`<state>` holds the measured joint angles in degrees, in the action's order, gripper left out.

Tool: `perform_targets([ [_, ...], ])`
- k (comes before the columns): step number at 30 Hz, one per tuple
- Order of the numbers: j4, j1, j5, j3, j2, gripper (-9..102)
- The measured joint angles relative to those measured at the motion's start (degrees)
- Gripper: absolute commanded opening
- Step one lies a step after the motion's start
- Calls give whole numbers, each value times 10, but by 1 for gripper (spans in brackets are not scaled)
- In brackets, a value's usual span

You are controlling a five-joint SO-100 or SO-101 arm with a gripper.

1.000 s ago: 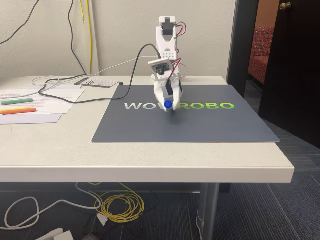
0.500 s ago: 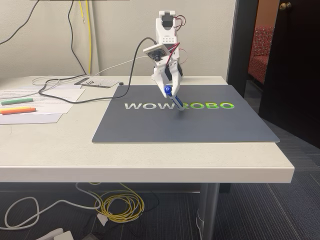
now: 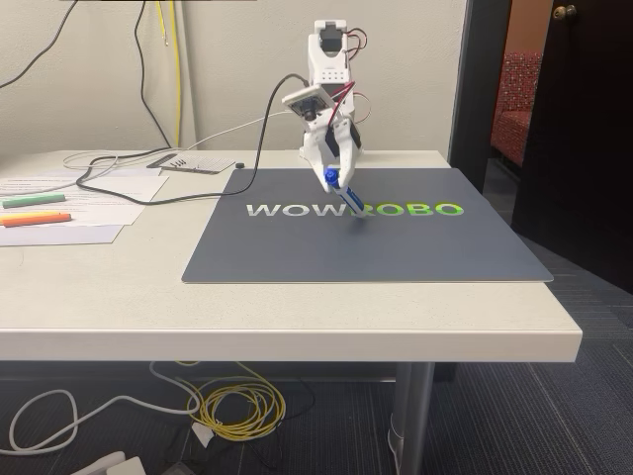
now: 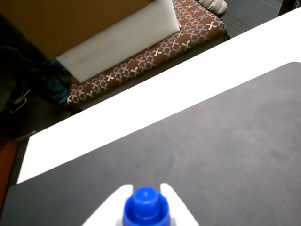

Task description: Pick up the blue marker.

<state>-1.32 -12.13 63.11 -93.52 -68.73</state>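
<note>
pale office walls with hanging cables fill the upper left of the fixed view, and a dark doorway with a patterned red seat stands at the right edge. below them sits a white rectangular table (image 3: 297, 317), and on it lies a dark grey mat printed with white and green lettering (image 3: 396, 252). at the left edge of that view a green marker (image 3: 33, 200) and an orange marker (image 3: 35, 219) lie on loose white paper sheets (image 3: 89, 198), well apart from the arm.

near the top centre of the mat, the white two-finger gripper (image 3: 336, 183) is pinched onto the slim blue marker with a blue cap (image 3: 341, 188), which hangs tilted, cap uppermost. its lower tip looks just clear of the mat, though i cannot tell for sure. in the wrist view the blue cap (image 4: 146, 207) sits at the bottom centre, wedged between the white fingertips (image 4: 171, 202).

judging by this, the grasp is made and the lift is under way. the next move calls for a steady rise with the pinch kept firm, since the marker is tilted and could slip.
</note>
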Motion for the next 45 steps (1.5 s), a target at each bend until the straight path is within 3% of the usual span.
perform_targets([
  [27,188,7,-142,-1,-142,1],
  [45,409,55,-431,-1,-297,1],
])
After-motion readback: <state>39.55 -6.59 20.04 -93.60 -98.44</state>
